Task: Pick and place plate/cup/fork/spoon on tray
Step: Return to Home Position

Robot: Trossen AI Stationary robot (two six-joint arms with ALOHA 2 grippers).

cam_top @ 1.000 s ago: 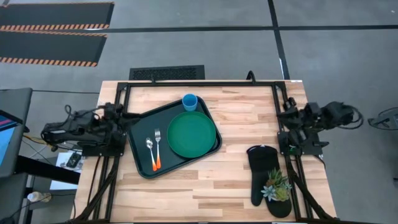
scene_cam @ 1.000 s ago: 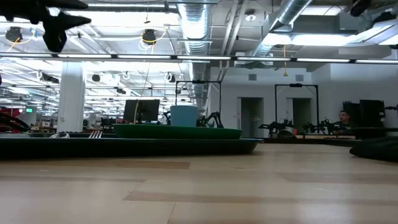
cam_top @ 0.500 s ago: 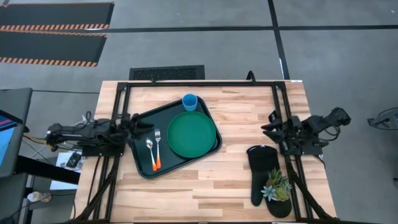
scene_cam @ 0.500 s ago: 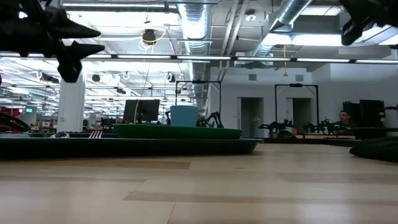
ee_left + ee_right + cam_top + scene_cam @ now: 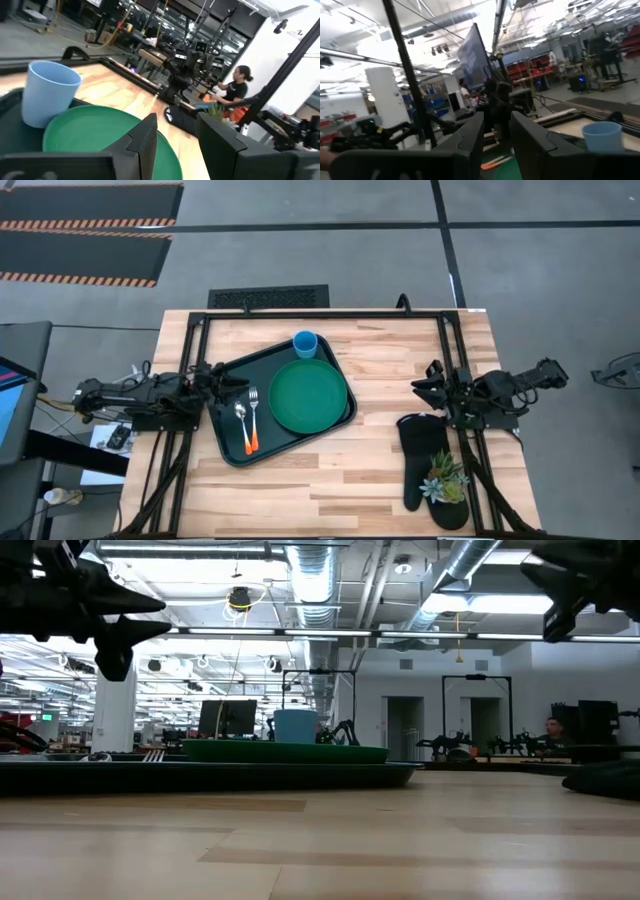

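The dark tray point(image 5: 228, 448) lies on the table's left half. On it rest the bright green plate point(image 5: 308, 395), the light blue cup point(image 5: 306, 344) at its far corner, and the spoon point(image 5: 241, 413) beside the orange-handled fork point(image 5: 252, 425). The plate point(image 5: 90, 132) and cup point(image 5: 47, 92) also show in the left wrist view. My left gripper point(image 5: 228, 381) hovers open above the tray's left edge, holding nothing. My right gripper point(image 5: 424, 379) hovers open over the table's right part, above the oven mitt's far end, holding nothing.
A black oven mitt point(image 5: 422, 460) lies at the right with a small potted succulent point(image 5: 445, 478) on it. Bare wood lies between the tray and the mitt. A person point(image 5: 235, 90) sits in the room beyond the table.
Both arms have reached in from the table's sides. My left gripper has gone toward the tray's left edge. My right gripper has gone toward the table's middle, above the mitt. The tray and the things on it have kept still.
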